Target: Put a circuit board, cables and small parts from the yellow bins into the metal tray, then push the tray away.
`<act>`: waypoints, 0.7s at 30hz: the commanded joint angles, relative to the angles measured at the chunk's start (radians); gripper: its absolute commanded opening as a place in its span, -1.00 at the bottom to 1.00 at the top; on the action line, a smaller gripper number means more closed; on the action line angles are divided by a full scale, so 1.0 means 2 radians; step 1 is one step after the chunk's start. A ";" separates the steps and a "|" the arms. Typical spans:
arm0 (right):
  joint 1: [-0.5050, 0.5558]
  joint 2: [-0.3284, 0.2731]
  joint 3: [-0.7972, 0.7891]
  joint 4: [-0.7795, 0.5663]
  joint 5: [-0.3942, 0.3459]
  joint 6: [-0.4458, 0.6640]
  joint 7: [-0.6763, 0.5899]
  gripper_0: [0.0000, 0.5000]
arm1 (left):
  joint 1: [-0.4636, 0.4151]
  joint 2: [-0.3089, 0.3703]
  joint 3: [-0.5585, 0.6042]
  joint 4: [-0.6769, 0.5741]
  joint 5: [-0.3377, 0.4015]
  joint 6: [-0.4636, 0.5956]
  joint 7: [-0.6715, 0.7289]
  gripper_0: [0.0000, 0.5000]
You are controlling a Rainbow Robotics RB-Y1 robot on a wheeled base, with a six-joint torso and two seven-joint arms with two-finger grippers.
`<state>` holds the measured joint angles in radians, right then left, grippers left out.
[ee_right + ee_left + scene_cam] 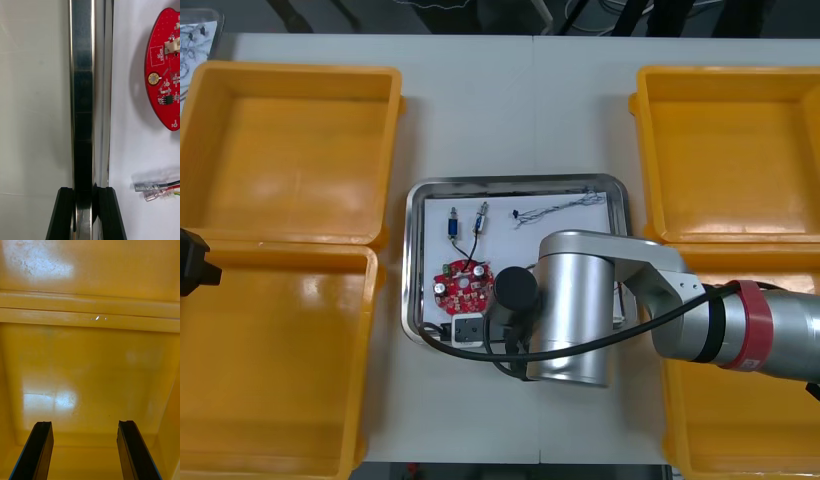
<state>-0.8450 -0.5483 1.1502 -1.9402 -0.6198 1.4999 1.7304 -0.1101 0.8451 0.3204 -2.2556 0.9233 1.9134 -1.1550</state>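
Observation:
The metal tray (412, 260) lies mid-table, white inside. In it are a round red circuit board (463, 285), two small metal parts (452, 224), a thin black cable (560, 207) and a red and yellow cable (155, 189). My right arm (580, 305) reaches over the tray's near edge. The right gripper (85, 198) is shut on the tray's shiny rim (84, 93), one finger on each side, with the circuit board (167, 67) just inside. My left gripper (84, 435) hangs open over the bare floor of the near left yellow bin (90, 371).
Two yellow bins stand on the left (290, 150) (270, 370) and two on the right (730, 150) (740, 440); their floors look bare. Bare table (510, 110) stretches beyond the tray's far rim. The left arm's black end (195, 262) shows at the left edge.

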 commanded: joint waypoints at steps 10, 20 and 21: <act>-0.093 0.012 -0.021 0.076 -0.076 -0.044 0.045 -1.00 | 0.011 0.023 0.010 -0.014 0.004 0.003 -0.033 1.00; -0.125 0.020 -0.064 0.166 -0.129 -0.055 0.151 -1.00 | 0.011 0.023 0.010 -0.014 0.004 0.003 -0.033 1.00; -0.131 0.022 -0.066 0.176 -0.131 -0.055 0.161 -1.00 | 0.011 0.023 0.010 -0.014 0.004 0.003 -0.033 1.00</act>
<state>-1.0343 -0.5371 1.0618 -1.6285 -0.8585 1.3970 1.9765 -0.1101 0.8451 0.3204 -2.2558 0.9235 1.9135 -1.1550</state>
